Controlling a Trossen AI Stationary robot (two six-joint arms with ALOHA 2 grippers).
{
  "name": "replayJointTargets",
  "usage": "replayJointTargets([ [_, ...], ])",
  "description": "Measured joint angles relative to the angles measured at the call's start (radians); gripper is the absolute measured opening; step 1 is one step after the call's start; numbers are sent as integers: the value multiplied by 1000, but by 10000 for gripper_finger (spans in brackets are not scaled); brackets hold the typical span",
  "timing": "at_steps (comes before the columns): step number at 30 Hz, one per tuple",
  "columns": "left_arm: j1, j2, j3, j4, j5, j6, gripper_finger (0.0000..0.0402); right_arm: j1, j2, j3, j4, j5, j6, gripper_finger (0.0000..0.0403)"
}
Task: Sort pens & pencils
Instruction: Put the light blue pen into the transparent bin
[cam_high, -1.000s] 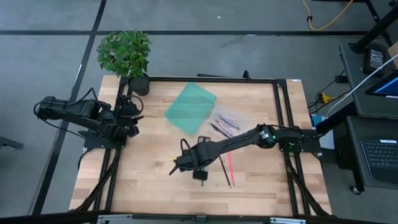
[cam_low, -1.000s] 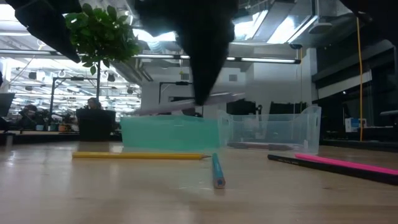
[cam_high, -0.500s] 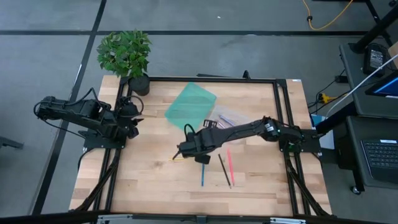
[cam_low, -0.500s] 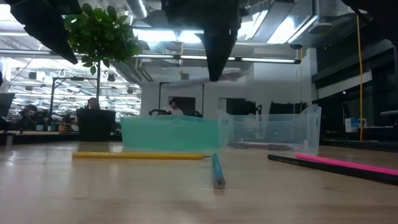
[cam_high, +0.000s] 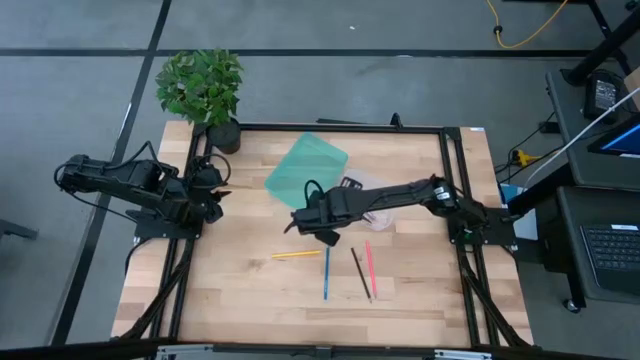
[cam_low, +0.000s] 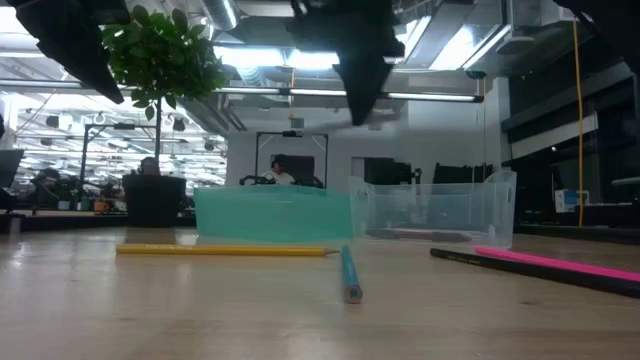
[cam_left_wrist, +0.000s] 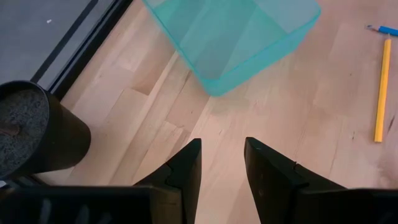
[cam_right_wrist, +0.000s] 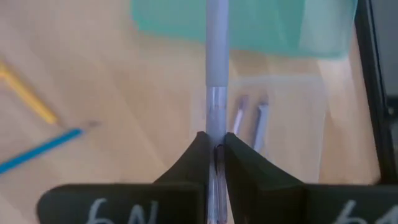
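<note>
Above the table, the right gripper (cam_right_wrist: 215, 151) pinches a grey-blue pen (cam_right_wrist: 217, 56), while the left gripper (cam_left_wrist: 222, 163) waits open

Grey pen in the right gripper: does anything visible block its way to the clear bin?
Nothing visible does. The right gripper is shut on the grey pen, raised above the table beside the clear bin. The bin is open-topped and already holds a few pens; the teal bin sits to one side.
</note>
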Motion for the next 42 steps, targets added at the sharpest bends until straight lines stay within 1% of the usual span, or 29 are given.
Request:
replayJointTargets([
  [4, 0, 0, 0, 0, 0, 0, 115, -20, -61, -167, 0, -3, 57, 31],
  [10, 0, 0, 0, 0, 0, 1, 115, -45, -253, -441, 6, -3, 190, 31],
  [13, 0, 0, 0, 0, 0, 1, 115, -45, -346, -567, 91, -4, 237, 31],
  [16, 0, 0, 0, 1, 0, 1, 115, -45, -399, -664, 209, -20, 242, 31],
  [18, 0, 0, 0, 1, 0, 1, 115, -46, -404, -705, 267, -32, 230, 31],
  [24, 0, 0, 0, 3, -1, 1, 115, -74, -391, -801, 333, -65, 177, 31],
  [31, 0, 0, 0, 8, -1, 0, 115, -107, -391, -895, 520, -75, 105, 33],
  [36, 0, 0, 0, 8, -1, 0, 115, -133, -391, -934, 591, -96, 75, 31],
  [42, 0, 0, 0, 8, -1, 0, 115, -138, -391, -939, 604, -95, 69, 42],
])
